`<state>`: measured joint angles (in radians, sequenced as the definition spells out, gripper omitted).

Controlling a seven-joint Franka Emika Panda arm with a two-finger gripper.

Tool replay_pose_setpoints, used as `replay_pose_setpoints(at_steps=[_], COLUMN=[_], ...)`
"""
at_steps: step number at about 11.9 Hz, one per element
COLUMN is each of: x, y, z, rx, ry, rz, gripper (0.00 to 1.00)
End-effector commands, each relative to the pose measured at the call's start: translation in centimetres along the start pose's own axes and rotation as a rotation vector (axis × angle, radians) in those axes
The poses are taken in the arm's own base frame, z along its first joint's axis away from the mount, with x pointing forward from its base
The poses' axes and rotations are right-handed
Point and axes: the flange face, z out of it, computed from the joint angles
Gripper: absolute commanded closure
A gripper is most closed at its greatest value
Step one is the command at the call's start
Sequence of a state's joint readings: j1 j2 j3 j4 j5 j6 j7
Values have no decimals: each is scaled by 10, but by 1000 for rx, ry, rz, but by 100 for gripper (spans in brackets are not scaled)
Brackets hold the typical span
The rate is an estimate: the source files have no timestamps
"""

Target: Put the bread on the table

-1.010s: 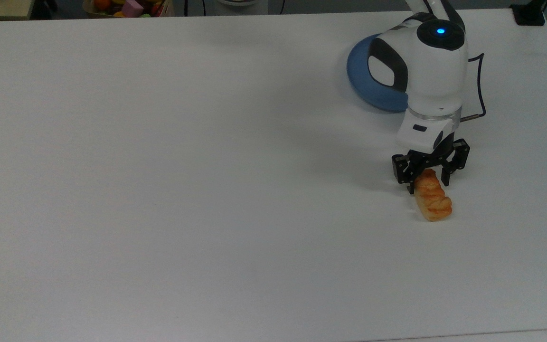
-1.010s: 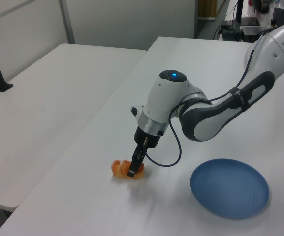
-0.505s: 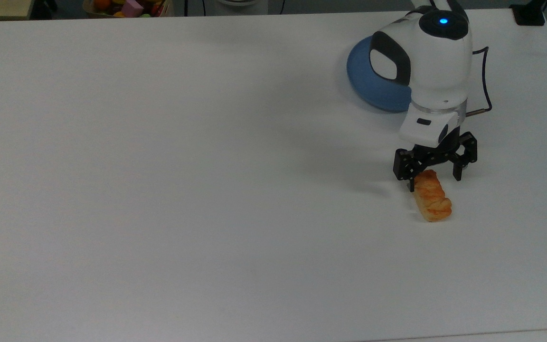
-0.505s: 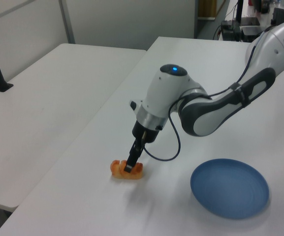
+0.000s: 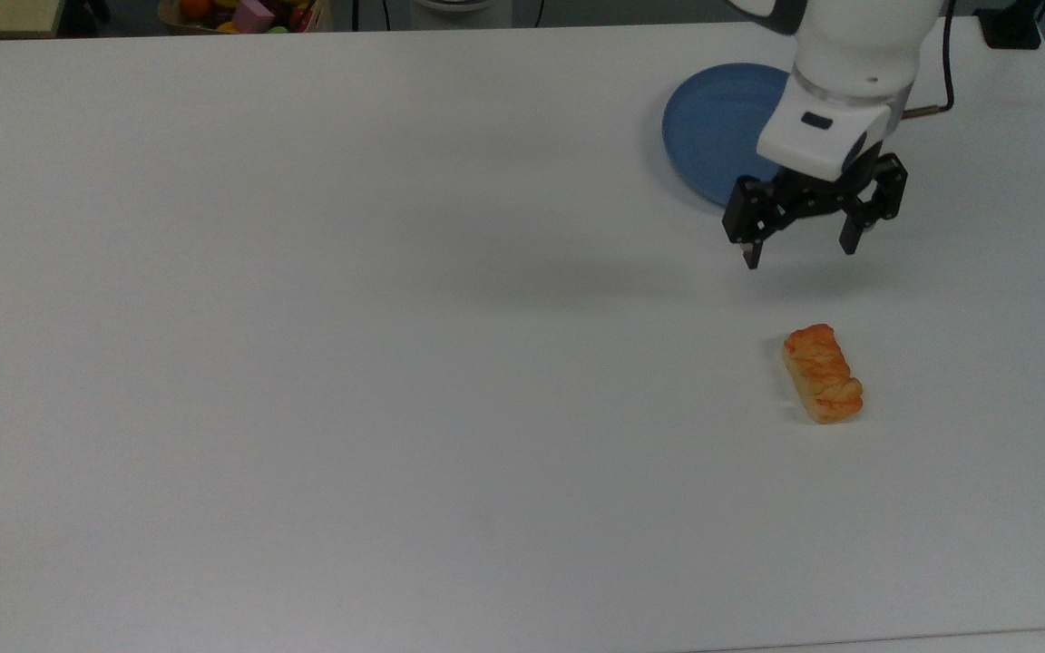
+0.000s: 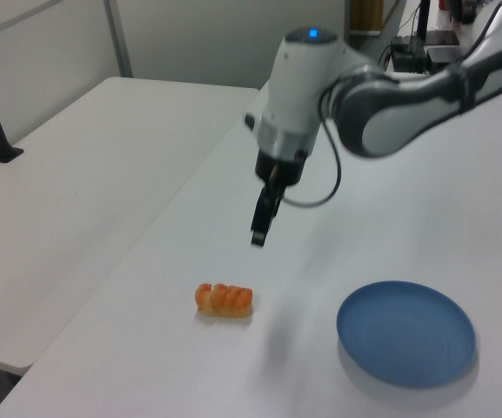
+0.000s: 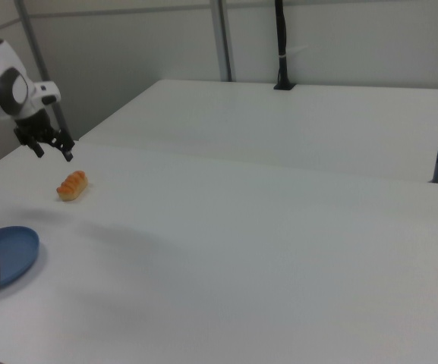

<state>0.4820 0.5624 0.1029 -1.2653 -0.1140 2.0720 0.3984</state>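
Jaws apart, above bread [image 5: 822, 373]

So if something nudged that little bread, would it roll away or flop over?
Probably neither. The bread lies flat on its long side on the table, so it would likely slide, not roll. Its braided shape looks firm, so it probably keeps its form.

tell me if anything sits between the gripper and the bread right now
Nothing visible does. The open gripper hangs above the table, with only bare tabletop between it and the bread. The blue plate lies behind the gripper.
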Motion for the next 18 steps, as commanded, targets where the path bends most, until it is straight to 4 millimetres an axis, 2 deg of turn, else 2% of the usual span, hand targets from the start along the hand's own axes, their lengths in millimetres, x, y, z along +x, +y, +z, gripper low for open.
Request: replay_pose_setpoints(at_steps=[1,3,5,7,10,11,13,14,16,18], x=[-41,-58,-77,-95,-115,-124,-128,-128,-124,-114], y=[47,86,119,149,199,207,231,236,247,254], z=[-93,-147,-185,-217,-249,-257,-257,-256,-247,-238], rx=[-50,-39,-63,-75,-96,-83,-82,-73,-53,13], ry=[-77,-165,-185,-181,-208,-210,-230,-233,-229,-188], rz=[49,127,173,223,304,318,361,360,328,213], gripper=[0,0,0,0,0,0,0,0,0,0])
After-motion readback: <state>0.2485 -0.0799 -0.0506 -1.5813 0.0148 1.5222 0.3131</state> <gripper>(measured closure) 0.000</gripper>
